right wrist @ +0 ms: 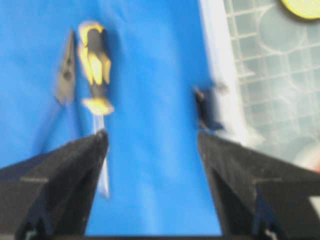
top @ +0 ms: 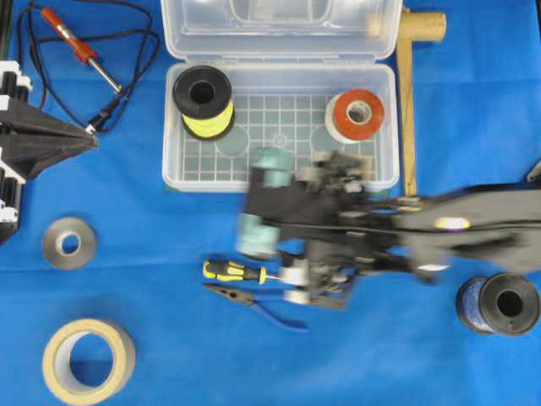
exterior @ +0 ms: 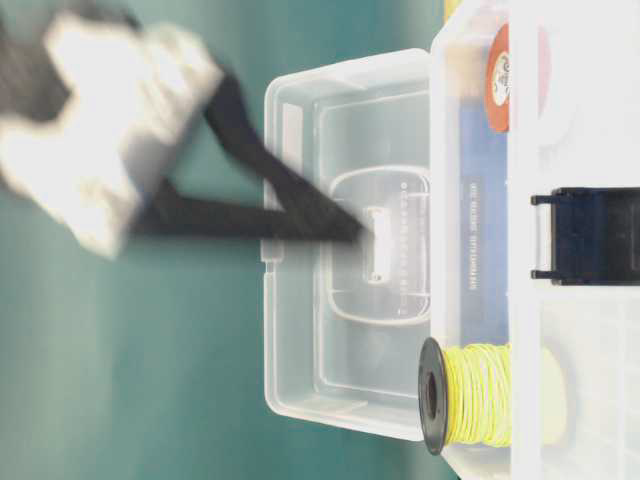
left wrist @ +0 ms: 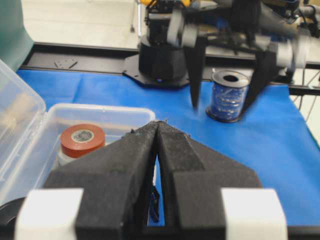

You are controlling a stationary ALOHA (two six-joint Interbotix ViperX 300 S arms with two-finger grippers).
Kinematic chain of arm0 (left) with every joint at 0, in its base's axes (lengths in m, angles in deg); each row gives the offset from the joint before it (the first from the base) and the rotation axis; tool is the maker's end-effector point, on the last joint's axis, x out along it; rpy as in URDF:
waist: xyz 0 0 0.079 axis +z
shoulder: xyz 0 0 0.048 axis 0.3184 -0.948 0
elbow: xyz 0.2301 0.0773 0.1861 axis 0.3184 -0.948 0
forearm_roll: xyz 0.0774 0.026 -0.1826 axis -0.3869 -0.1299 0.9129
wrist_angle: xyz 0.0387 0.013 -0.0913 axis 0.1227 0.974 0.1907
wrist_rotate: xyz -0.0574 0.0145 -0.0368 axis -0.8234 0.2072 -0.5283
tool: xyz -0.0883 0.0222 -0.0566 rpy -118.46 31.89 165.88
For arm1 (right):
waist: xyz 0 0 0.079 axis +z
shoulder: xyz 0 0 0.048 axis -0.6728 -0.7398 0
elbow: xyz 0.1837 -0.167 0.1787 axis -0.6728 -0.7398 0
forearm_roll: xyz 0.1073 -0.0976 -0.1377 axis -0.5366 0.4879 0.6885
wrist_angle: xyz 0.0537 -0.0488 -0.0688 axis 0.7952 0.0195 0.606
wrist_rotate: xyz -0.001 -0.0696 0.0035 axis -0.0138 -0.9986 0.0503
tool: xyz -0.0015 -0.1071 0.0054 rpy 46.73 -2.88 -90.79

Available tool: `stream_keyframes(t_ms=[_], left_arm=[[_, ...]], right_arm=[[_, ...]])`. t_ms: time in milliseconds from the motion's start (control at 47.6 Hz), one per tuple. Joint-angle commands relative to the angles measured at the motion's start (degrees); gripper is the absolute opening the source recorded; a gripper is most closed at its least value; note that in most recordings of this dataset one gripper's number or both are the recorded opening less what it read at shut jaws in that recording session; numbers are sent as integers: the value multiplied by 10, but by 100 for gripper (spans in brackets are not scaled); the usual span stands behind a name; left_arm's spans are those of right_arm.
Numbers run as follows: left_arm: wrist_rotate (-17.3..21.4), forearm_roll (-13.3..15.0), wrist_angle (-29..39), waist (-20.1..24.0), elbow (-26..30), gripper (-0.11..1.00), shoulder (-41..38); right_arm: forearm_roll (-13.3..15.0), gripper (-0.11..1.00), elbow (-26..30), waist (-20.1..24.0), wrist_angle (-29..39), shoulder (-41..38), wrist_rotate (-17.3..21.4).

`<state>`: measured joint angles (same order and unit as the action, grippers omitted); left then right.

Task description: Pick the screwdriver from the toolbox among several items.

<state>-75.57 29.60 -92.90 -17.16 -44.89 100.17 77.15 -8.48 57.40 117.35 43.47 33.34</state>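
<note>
The screwdriver (top: 232, 271), with a yellow-and-black handle, lies on the blue cloth in front of the toolbox (top: 177, 173), outside it. The clear toolbox stands open with its lid back. My right gripper (top: 260, 199) is blurred and reaches across between the toolbox front and the screwdriver. In the right wrist view it (right wrist: 150, 135) is open and empty. The screwdriver (right wrist: 95, 65) lies ahead on its left, the shaft running by the left fingertip. The toolbox wall (right wrist: 220, 90) is on its right. My left gripper (top: 84, 142) is shut and empty at the far left, as the left wrist view (left wrist: 159, 125) shows.
Blue-handled pliers (top: 258, 303) lie just below the screwdriver. A yellow wire spool (top: 203, 101) and red tape (top: 357, 114) sit in the toolbox. Around it are a soldering iron (top: 80, 46), a grey roll (top: 69, 243), a beige tape roll (top: 89, 359), a blue spool (top: 499, 304) and a wooden mallet (top: 408, 93).
</note>
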Motion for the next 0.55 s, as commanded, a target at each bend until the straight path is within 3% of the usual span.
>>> stream_keyframes(t_ms=[0,273,525], left_arm=[[-1,1,-4,0,6,0,-3],[-1,1,-4,0,5,0,-3],[-1,1,-7,0,4,0,-4]], right_arm=[[27,72,-51,15,-20,83,3],[62,72,-279,17,-157,301,54],[113,72,-447,17,-182,473,86]])
